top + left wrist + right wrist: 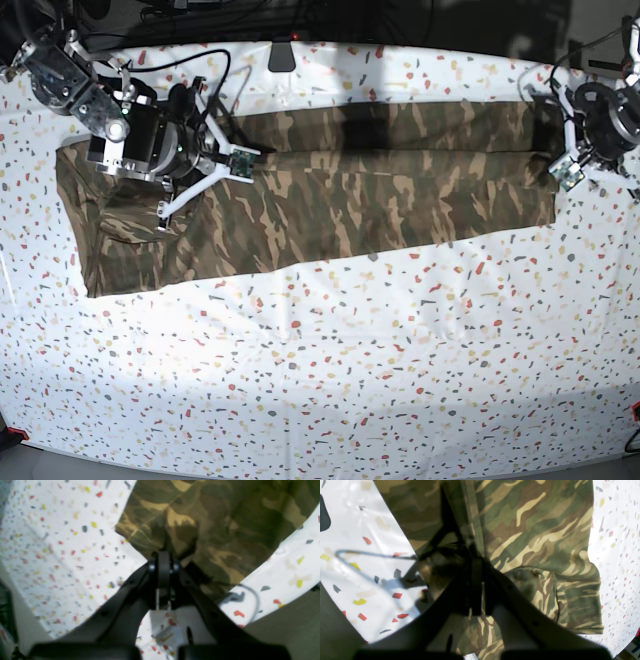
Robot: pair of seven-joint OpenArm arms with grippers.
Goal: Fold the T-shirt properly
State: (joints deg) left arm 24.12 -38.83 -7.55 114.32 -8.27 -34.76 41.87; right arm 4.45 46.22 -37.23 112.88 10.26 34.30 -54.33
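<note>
Speckled tablecloth (330,360); both pincers' tips buried in T-shirt (330,205) folds.

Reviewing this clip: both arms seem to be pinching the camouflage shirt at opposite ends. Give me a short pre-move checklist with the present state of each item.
1. Left gripper shut on the T-shirt: ok, cloth bunches at its closed tips.
2. Right gripper shut on the shirt: ok, fabric gathers where the tips meet.
3. Shirt spread long across the table: ok, it lies as a band between both arms.
4. Sleeve tucked in: not ok, it lies out flat beside the right gripper.
5. Folded edges aligned: cannot tell, the arms cover both ends.
6. Cable clear of the cloth: cannot tell.
</note>
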